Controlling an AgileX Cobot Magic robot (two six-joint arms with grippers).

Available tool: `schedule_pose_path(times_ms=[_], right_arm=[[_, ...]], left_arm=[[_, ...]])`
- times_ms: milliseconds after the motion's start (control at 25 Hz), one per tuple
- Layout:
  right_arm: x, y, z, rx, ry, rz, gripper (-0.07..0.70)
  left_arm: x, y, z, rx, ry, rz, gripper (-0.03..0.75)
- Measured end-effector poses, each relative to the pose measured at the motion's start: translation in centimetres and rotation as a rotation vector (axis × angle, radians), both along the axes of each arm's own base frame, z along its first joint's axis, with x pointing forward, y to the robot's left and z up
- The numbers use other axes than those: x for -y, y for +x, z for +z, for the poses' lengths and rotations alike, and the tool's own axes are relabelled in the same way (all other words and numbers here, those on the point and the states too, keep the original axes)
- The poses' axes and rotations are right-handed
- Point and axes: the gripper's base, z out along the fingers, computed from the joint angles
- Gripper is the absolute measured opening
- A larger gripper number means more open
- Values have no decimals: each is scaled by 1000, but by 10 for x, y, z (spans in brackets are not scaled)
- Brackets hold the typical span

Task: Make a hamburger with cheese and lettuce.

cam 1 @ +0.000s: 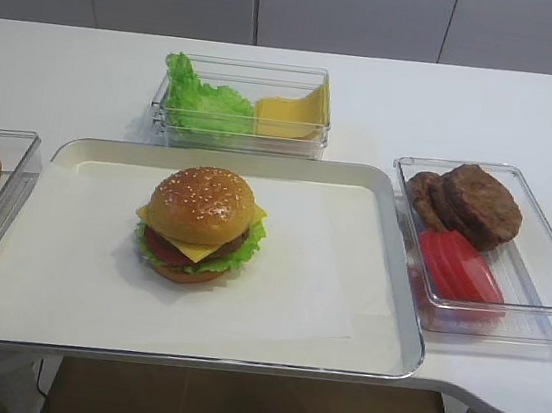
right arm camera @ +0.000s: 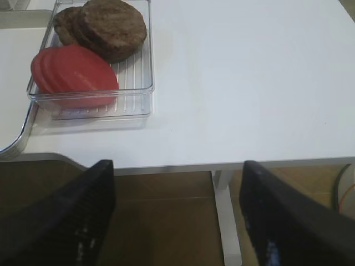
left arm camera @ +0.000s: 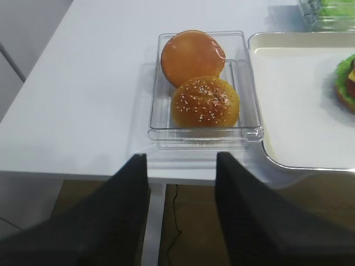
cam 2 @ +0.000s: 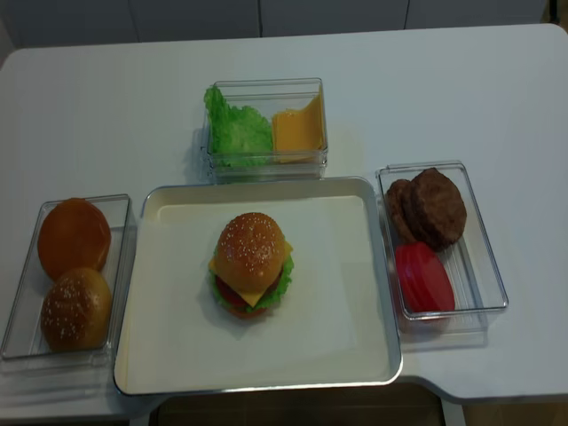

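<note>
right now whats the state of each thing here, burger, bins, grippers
hamburger: fully stacked, sesame top on, upright on the tray
cheese: in the stack, corner poking out
lettuce: frill around the lower layers
left gripper: open, empty
right gripper: open, empty
bun bin: two buns left

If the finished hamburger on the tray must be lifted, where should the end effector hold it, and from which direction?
Probably from above, closing on opposite sides of the hamburger at patty height. It stands upright on the tray; the domed top bun looks slippery, and lettuce and cheese stick out.
</note>
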Motion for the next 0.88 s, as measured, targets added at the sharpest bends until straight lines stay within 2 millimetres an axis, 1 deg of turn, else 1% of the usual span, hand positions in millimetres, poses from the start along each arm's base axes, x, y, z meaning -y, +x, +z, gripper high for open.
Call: schedule_pose_path(times_ms=[480, 880], right_arm=[[0, 0, 0, 0, 0, 0, 532], [0, 0, 0, 0, 2, -1, 532]], left_arm=[[-1, 16, -35, -141, 9, -13, 307], [-2, 21, -36, -111, 14, -16, 302]])
